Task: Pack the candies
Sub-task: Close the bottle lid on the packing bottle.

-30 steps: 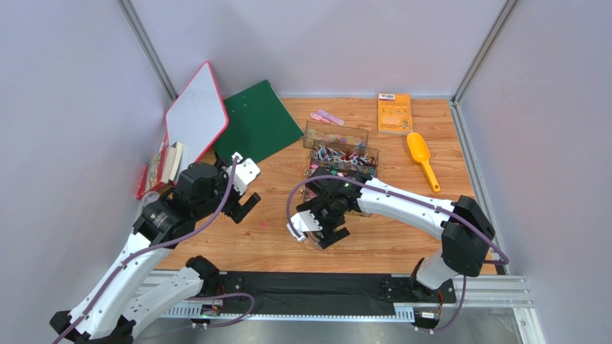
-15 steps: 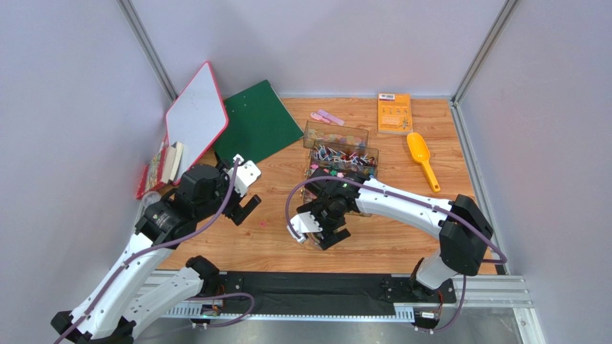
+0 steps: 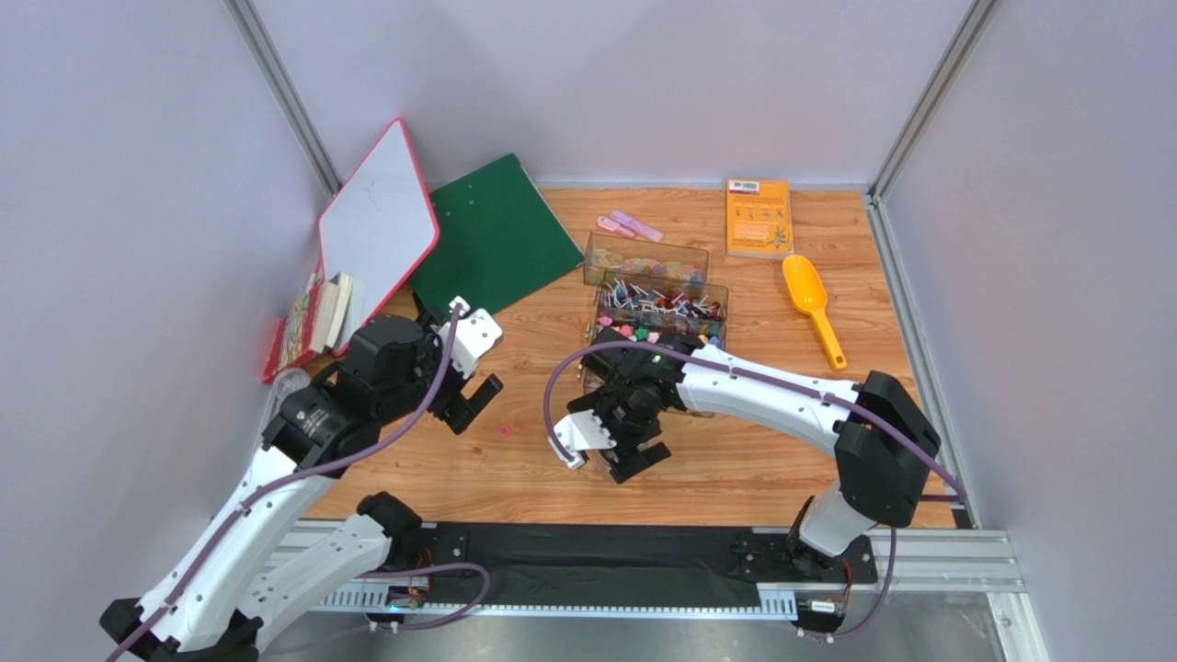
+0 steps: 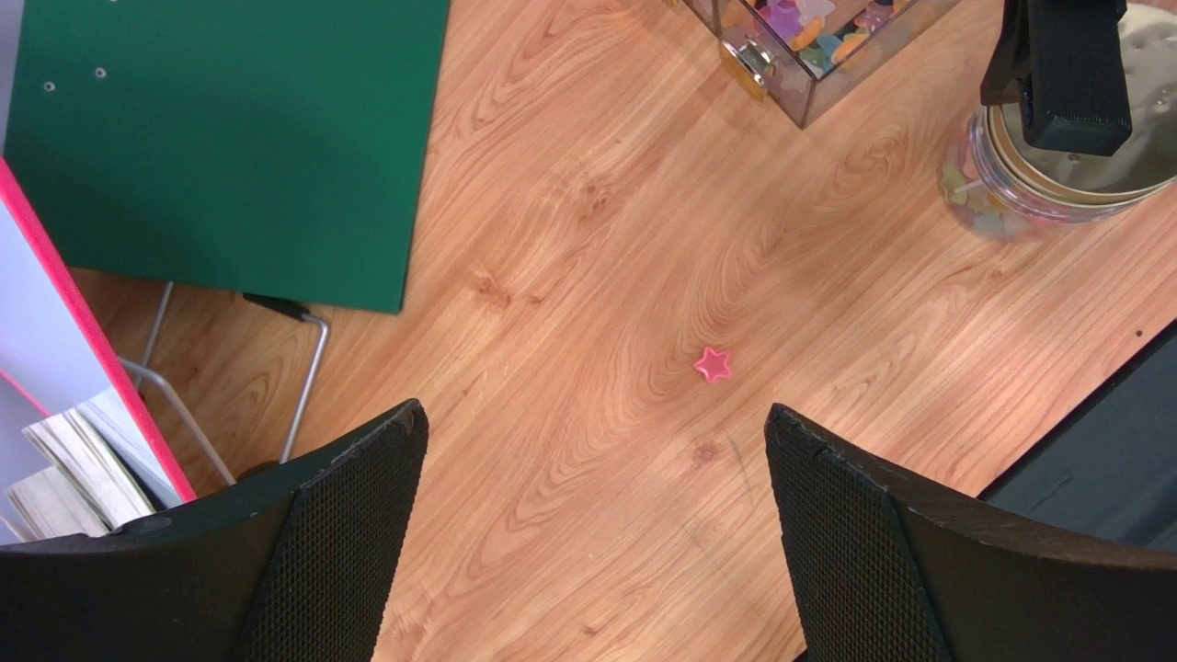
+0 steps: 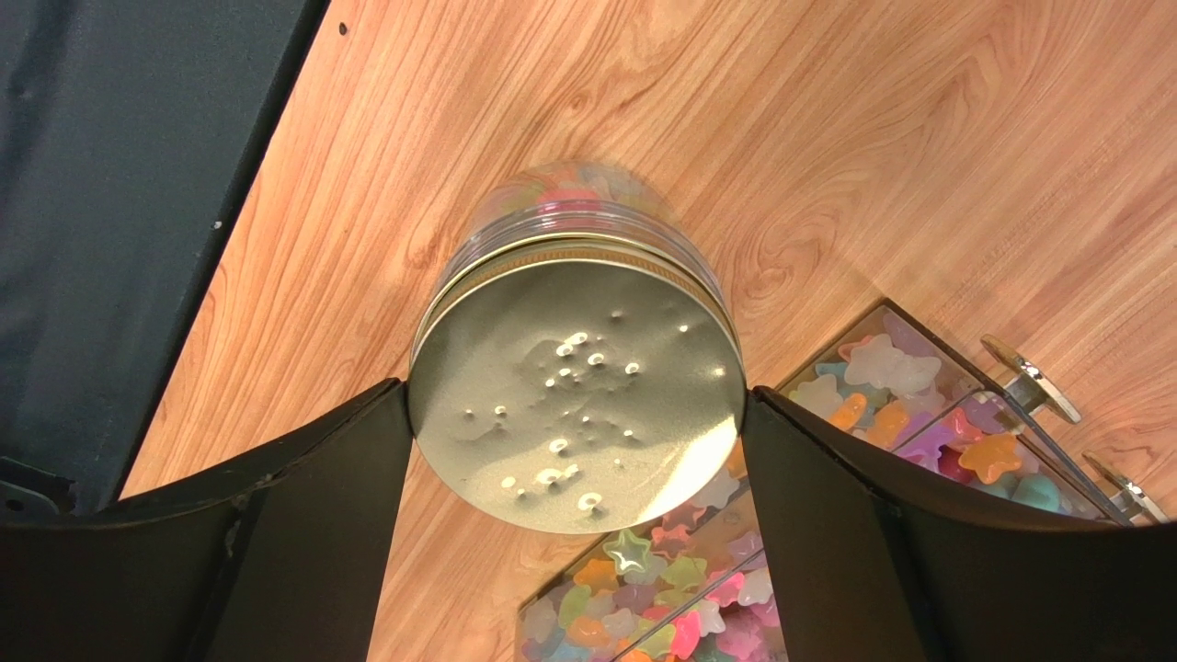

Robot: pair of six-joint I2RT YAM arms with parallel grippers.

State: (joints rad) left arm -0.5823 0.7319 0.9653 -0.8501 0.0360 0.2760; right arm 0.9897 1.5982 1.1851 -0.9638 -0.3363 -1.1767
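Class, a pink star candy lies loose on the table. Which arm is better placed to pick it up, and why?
Left. The left pincer, open, hovers right over the pink star candy; the right pincer is clamped on the gold lid of the jar.

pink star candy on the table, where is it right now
The pink star candy lies loose on the wooden table, in the left wrist view just ahead of the open left gripper, left of the gold-lidded jar.
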